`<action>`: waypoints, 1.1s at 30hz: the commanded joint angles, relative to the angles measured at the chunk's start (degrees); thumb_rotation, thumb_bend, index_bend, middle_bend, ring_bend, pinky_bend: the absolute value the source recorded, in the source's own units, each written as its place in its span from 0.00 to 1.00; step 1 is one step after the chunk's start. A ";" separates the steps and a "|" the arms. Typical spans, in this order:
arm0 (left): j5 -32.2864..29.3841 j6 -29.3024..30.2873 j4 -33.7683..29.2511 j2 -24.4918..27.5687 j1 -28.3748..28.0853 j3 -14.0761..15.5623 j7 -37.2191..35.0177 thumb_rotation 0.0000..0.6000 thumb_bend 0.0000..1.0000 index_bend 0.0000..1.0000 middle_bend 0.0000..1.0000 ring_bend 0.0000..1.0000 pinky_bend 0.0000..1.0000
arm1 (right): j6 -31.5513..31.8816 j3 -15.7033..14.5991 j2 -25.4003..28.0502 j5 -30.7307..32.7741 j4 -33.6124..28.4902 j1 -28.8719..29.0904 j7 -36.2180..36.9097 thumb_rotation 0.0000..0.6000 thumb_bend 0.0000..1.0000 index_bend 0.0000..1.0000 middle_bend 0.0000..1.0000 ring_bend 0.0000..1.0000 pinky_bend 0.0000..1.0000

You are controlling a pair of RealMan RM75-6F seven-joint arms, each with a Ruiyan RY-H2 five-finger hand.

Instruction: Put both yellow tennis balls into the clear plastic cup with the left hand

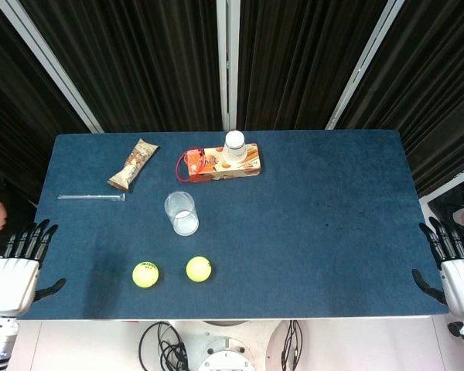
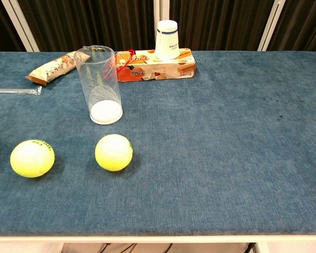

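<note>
Two yellow tennis balls lie near the table's front edge: one to the left, the other beside it on the right. The clear plastic cup stands upright and empty just behind them. My left hand hovers at the table's front left corner, fingers spread, holding nothing, well left of the balls. At the front right corner my right hand also has its fingers apart and empty. The chest view shows neither hand.
An orange carton with a white paper cup upside down on it lies at the back. A snack bar wrapper and a clear straw packet lie at the left.
</note>
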 commanded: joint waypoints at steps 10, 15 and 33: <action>1.21 0.19 -0.51 0.37 0.11 0.58 -0.49 1.00 0.07 0.04 0.00 0.00 0.00 | -0.24 0.12 -0.02 0.10 -0.16 0.15 0.13 1.00 0.23 0.00 0.00 0.00 0.00; 2.98 -0.81 -1.80 0.72 -0.72 1.07 -0.55 1.00 0.07 0.04 0.00 0.00 0.00 | -0.25 0.43 0.12 0.39 -0.16 0.28 0.54 1.00 0.23 0.00 0.00 0.00 0.00; 5.19 -19.25 -2.33 -9.22 -10.42 3.31 3.73 1.00 0.06 0.04 0.00 0.00 0.03 | 0.21 0.22 0.12 0.92 1.95 -0.40 3.50 1.00 0.23 0.00 0.00 0.00 0.00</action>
